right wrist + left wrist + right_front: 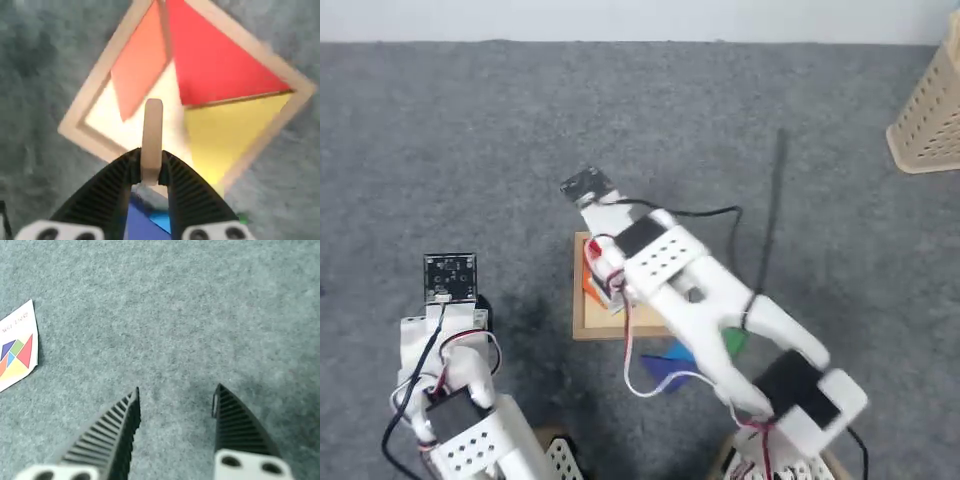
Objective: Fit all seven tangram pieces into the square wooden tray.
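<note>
A pale piece (152, 132) was pinched edge-on between the right fingers (117, 180), over the tray's (80, 117) open patch, next to orange (137, 75), red (215, 65) and yellow (225, 130) ones. Left fingers (117, 427) were spread apart over the carpet.

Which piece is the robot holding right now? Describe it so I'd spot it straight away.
Find the square wooden tray on the grey carpet. Above its bare floor, the right gripper pinches a thin pale tan piece, held edge-on. Its neighbours, the orange piece, red triangle and yellow triangle, lie flat in the tray; this one alone is lifted and pale.
</note>
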